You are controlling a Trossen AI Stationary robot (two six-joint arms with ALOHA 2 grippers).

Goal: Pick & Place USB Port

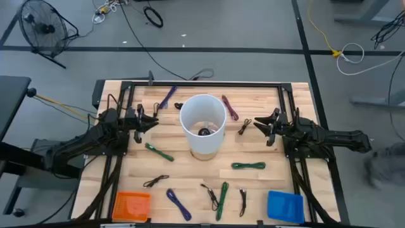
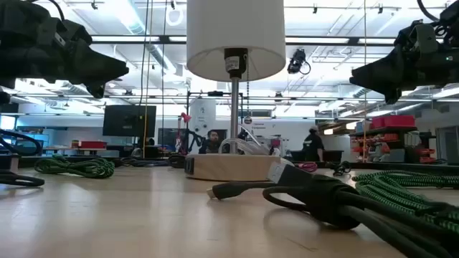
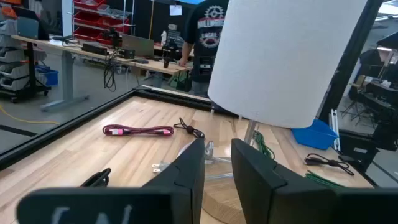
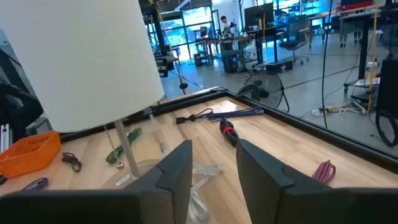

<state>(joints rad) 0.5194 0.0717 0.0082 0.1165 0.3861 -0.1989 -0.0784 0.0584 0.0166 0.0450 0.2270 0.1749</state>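
Near edge: orange bin (image 1: pixel 131 205) and blue bin (image 1: pixel 285 206), likely drop-off points.
Mid-worktop (image 1: pixel 190 177): USB cables, e.g. green cable (image 1: pixel 249 166), lying loose; which is meant cannot be told.
Centre: white lamp (image 1: pixel 202 117), flanked by left tool (image 1: pixel 154 122) and right tool (image 1: pixel 258 124). Both raised, fingers parted, empty, apparently poised to choose.
Beyond: pink cable (image 1: pixel 230 107).

A light wooden table (image 1: pixel 183 174) carries a white-shaded lamp (image 1: pixel 202 123) at its centre, with green cables (image 1: pixel 248 166), purple cables (image 1: pixel 178 204) and black cables (image 1: pixel 155 182) scattered around, an orange tray (image 1: pixel 131 206) and a blue tray (image 1: pixel 285 206) at the near corners
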